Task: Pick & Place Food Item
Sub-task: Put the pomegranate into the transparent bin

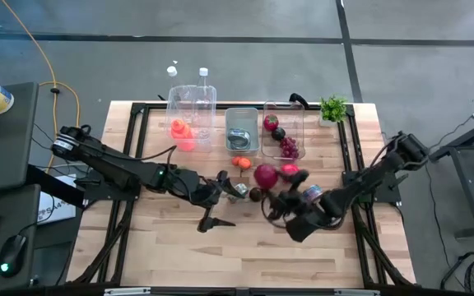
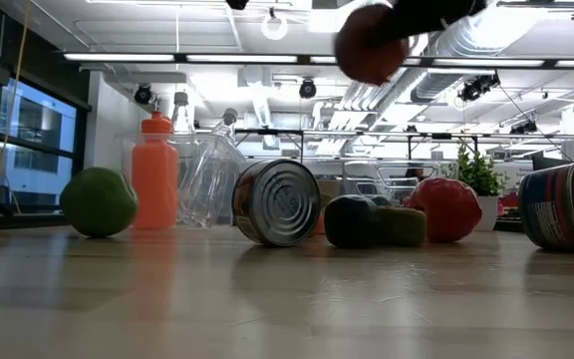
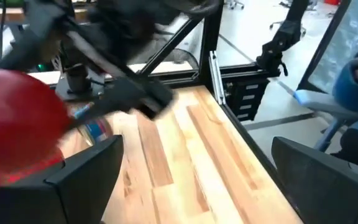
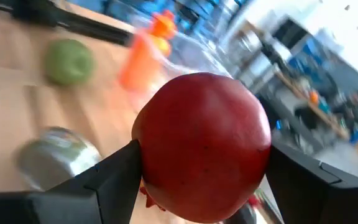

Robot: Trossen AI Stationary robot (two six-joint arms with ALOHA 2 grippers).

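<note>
The surface (image 1: 179, 247) is of pale wood planks in a black metal frame, and it stands on a grey floor (image 1: 418, 74) with dark seams. A yellow cable (image 1: 35, 49) lies on the floor. Beside the surface there is a dark desk (image 1: 6, 214) with a mouse (image 1: 6, 251). Long ceiling lights (image 2: 197, 57) shine, silver ducts (image 2: 436, 50) run overhead, and windows (image 2: 28, 140) show blue daylight.
</note>
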